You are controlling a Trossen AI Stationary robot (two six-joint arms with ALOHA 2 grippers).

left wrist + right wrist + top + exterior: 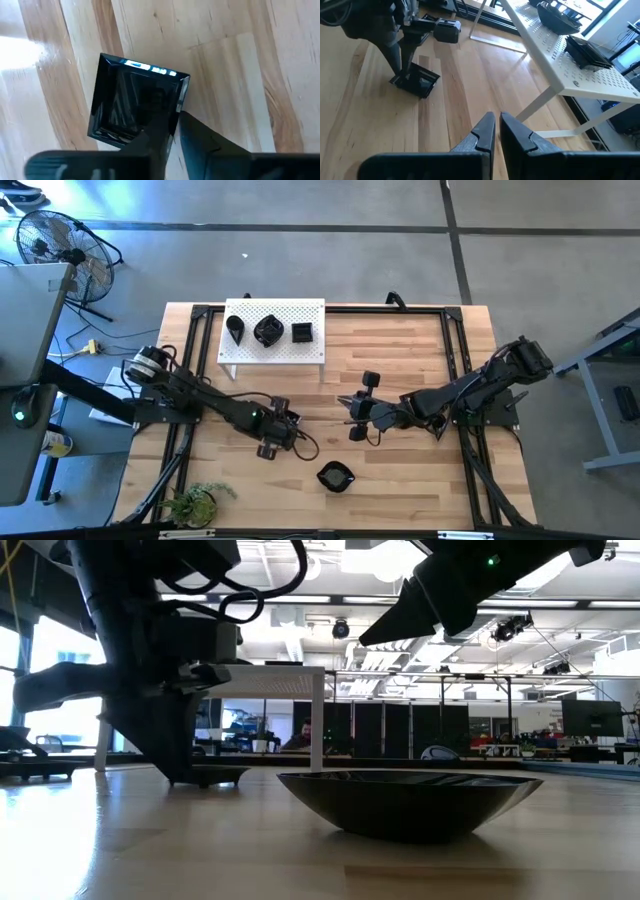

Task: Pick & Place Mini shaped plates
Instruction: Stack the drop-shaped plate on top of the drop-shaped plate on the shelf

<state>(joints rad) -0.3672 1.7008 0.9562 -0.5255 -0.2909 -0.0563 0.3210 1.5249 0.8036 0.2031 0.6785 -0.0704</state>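
square black plate (135, 107) flat on table, rim pinched.

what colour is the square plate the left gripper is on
Glossy black square plate, clearest in the left wrist view.

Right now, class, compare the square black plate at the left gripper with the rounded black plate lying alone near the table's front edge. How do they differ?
The square plate has straight edges and sharp corners; the rounded plate has a curved, wavy outline. The left gripper is closing on the square plate's rim, while no gripper touches the rounded plate. The square plate lies further back, the rounded plate nearer the front edge. Both are small, glossy, black, and rest on the wooden table.
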